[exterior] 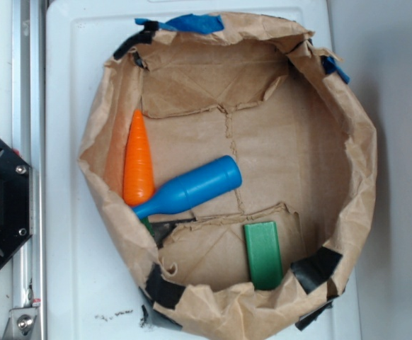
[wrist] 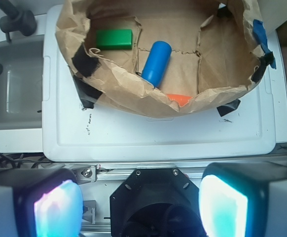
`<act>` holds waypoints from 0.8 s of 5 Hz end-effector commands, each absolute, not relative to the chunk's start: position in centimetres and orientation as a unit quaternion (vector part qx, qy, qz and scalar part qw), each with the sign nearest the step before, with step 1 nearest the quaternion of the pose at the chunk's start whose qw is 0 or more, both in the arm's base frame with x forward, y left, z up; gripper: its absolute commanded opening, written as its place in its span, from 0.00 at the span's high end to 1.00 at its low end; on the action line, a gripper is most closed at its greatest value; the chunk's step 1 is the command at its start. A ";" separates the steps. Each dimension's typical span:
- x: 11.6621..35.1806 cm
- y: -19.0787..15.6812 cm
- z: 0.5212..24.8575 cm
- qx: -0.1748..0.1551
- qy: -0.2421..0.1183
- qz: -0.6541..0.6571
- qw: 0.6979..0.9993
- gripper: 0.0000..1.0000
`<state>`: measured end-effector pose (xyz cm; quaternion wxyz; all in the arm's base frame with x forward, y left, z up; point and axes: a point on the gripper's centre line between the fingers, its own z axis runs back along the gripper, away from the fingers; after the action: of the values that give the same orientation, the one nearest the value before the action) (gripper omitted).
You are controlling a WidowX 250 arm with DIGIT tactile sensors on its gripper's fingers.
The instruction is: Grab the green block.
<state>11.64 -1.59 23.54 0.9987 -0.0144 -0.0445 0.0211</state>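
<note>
Exterior view looks straight down, close over the paper bag (exterior: 121, 92) on the white lid (exterior: 71, 106); wrist view looks down from farther back, beyond the bag's carrot-side rim, both sharing the bag interior.

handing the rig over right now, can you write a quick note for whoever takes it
Gripper: open and empty, pulled back outside the paper bag, above the white lid's edge.
Green block: lies flat on the bag floor near the rim, by a strip of black tape, apart from the other toys.
Blue bottle leans against the orange carrot on the other side.
Done: nothing yet. Left: reach into the bag, close on the block, lift it.
</note>
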 end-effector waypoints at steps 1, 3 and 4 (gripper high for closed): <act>11.6 -1.6 23.5 -0.014 -0.044 0.021 0.999 0.00; 17.1 -3.0 20.8 -0.022 -0.012 -0.063 0.998 0.00; 19.2 -3.1 20.2 -0.034 -0.008 -0.123 0.992 0.00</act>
<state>18.80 -3.13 19.13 0.9909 -0.0341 0.0169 -0.1291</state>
